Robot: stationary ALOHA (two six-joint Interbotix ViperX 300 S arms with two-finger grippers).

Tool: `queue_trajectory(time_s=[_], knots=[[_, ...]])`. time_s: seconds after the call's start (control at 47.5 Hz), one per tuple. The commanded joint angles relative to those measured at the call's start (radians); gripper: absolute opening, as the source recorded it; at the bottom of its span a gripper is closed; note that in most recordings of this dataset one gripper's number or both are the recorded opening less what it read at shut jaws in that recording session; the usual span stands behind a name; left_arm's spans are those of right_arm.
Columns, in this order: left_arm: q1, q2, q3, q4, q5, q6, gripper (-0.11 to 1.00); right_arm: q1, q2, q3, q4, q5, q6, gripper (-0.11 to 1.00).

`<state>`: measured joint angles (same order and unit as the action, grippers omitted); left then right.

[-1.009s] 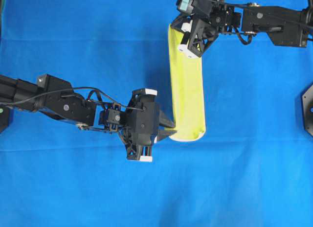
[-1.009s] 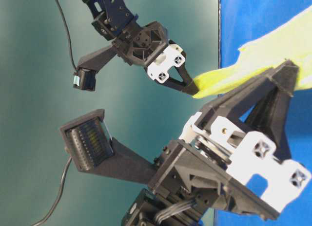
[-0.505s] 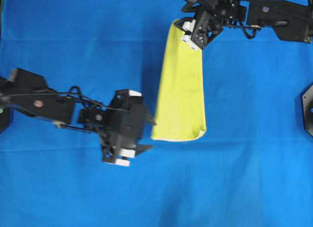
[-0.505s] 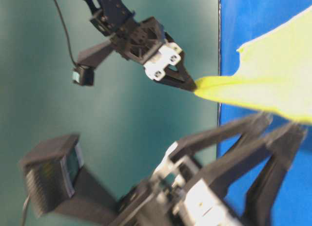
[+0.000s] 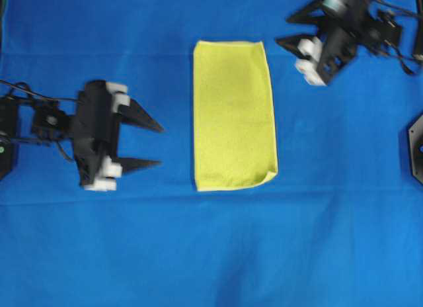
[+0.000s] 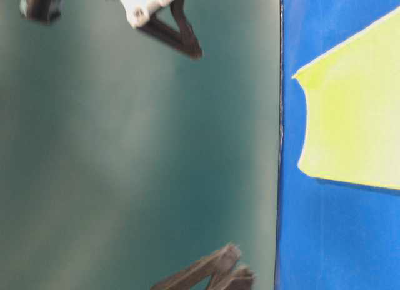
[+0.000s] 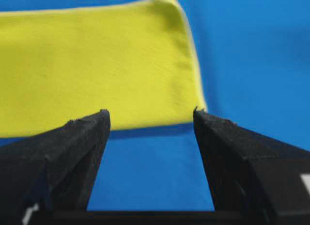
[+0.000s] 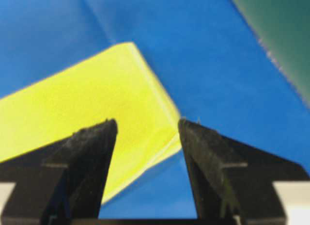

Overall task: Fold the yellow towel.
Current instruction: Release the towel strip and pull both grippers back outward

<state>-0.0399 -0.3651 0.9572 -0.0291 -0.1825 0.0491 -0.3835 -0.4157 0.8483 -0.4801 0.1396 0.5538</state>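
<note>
I see the blue cloth point(image 5: 211, 254) spread over the table, and on it the yellow towel point(image 5: 232, 115) lying flat as a long folded rectangle, mid-table. My left hand point(image 5: 158, 145) sits well off its left side, fingers spread wide and empty; my right hand point(image 5: 285, 50) is past the top right corner, likewise spread and empty

We find the bench under a blue cloth point(image 5: 198, 254); the yellow towel point(image 5: 232, 115) lies flat on it, folded into an oblong.
</note>
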Motion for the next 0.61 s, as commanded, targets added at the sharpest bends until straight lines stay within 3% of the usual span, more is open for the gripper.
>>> queue_trajectory(time_s=[0.0,0.294,0.589], knots=[[0.043,-0.071,0.048,0.002,-0.072,0.002,0.67,0.032,-0.091,0.049,0.002,-0.032,0.017,0.58],[0.117,-0.149,0.172,0.002,-0.181,-0.012,0.67,0.051,-0.259,0.262,0.005,-0.213,0.071,0.58],[0.123,-0.144,0.17,0.0,-0.184,-0.014,0.67,0.048,-0.265,0.268,0.006,-0.224,0.071,0.58]])
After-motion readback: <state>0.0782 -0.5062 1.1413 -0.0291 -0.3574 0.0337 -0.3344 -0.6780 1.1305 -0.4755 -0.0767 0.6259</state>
